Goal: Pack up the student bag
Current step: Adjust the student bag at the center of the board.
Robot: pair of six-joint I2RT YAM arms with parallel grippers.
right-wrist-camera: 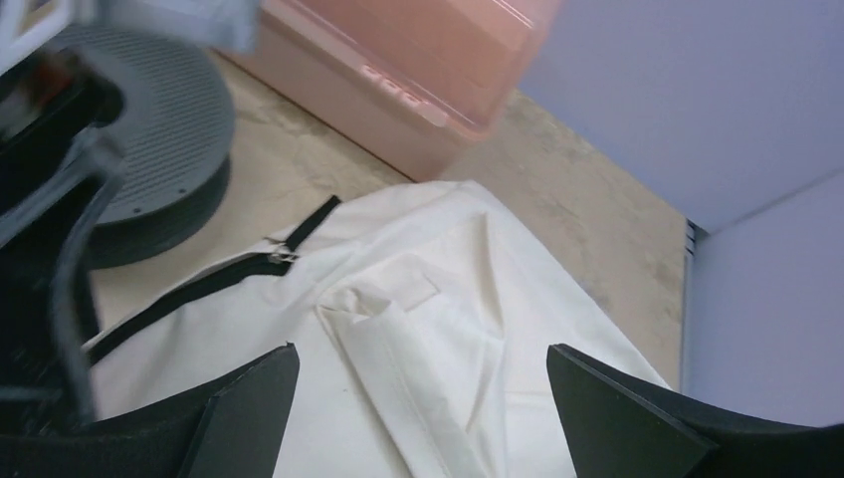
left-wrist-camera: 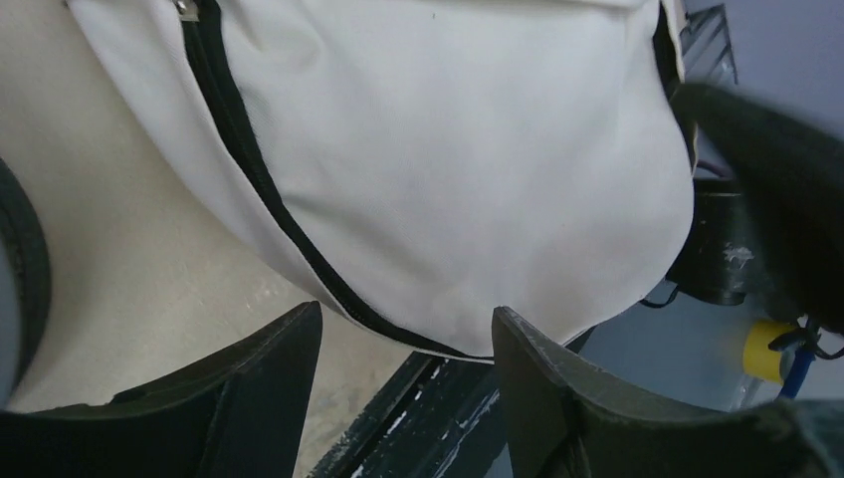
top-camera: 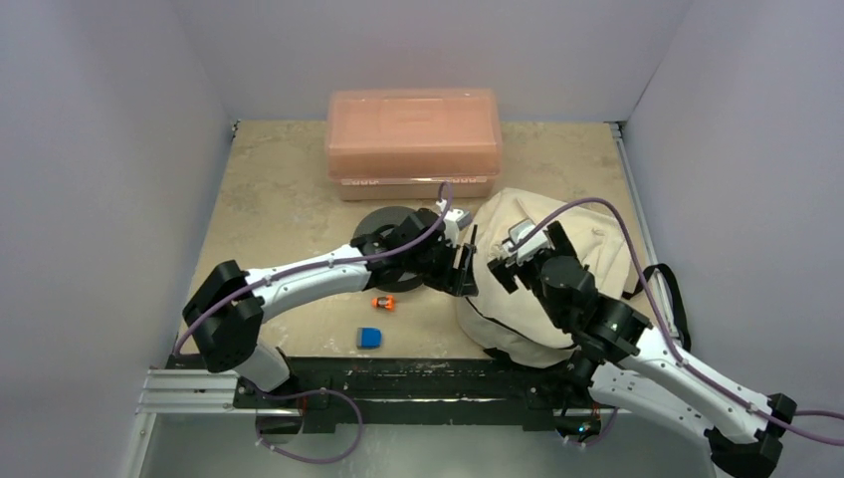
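Note:
The student bag (top-camera: 557, 239), cream fabric with black zip lines, lies on the right half of the table. It fills the left wrist view (left-wrist-camera: 448, 169) and the lower part of the right wrist view (right-wrist-camera: 438, 329). My left gripper (top-camera: 466, 267) hangs at the bag's left edge, open, with nothing between its fingers (left-wrist-camera: 406, 334). My right gripper (top-camera: 505, 267) hovers over the bag's top, jaws wide open and empty (right-wrist-camera: 423, 363). A small orange item (top-camera: 383, 303) and a blue item (top-camera: 369, 338) lie on the table left of the bag.
A salmon-pink plastic box (top-camera: 413, 142) stands at the back of the table. A grey disc (top-camera: 386, 227) sits in front of it, partly under my left arm. A black strap (top-camera: 665, 289) trails off the bag's right side near the wall.

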